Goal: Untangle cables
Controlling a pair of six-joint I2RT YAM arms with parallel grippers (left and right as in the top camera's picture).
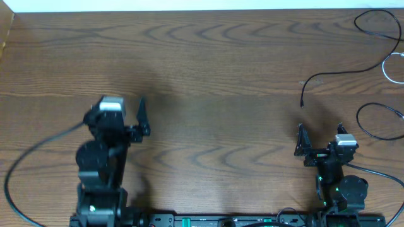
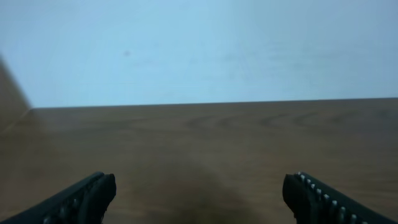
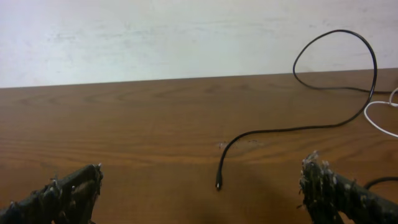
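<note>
Left gripper (image 2: pixel 199 190): we see it wide, empty.
Right gripper (image 3: pixel 200 186): wide, empty.
Cables (image 3: pixel 292 129): upper right, touching neither.

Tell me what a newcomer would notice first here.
Thin cables gather at the far right of the table: a black cable snakes from its plug end toward a white cable at the edge. The left gripper and the right gripper hang open and empty near the front.
</note>
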